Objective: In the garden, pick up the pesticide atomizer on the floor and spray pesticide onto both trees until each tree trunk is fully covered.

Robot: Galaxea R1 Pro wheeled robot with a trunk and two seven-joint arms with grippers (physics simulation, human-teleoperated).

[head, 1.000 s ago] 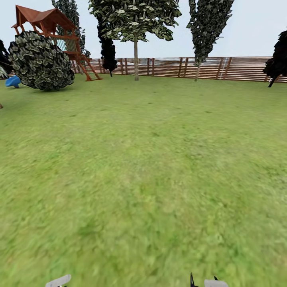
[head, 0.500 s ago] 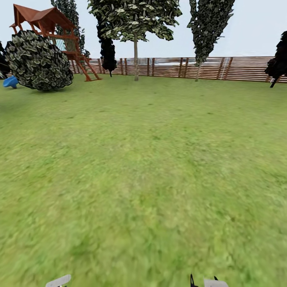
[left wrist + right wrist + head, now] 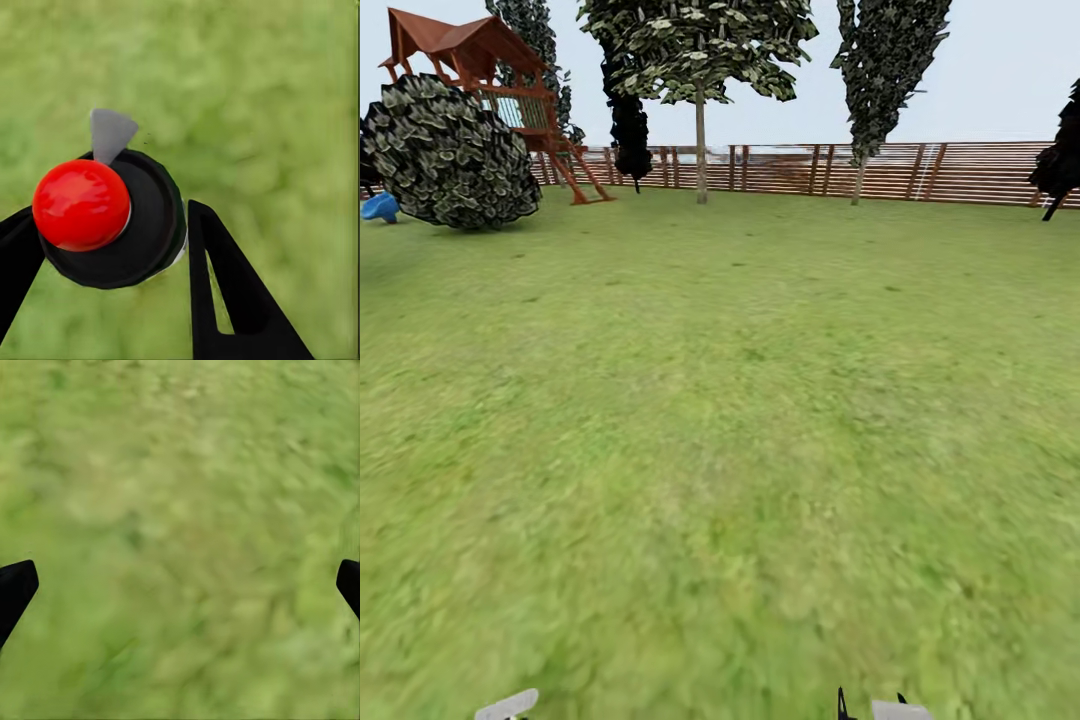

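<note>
play tower (image 3: 480,60): far left by the fence (image 3: 960,172), beside a round bush (image 3: 450,155).
trees (image 3: 700,60): two pale trunks stand at the fence line, well apart from the robot across the lawn (image 3: 720,420); likely the spray targets.
left gripper (image 3: 112,247): clenched round the pesticide atomizer (image 3: 112,221), black fingers (image 3: 225,285) flanking its dark cap, red knob and grey nozzle up; carried low over grass, presumably for transport.
right gripper (image 3: 180,585): fingertips wide apart, holding nothing, grass between them.
stage: judged as transit toward the trunks; spraying not yet begun.
</note>
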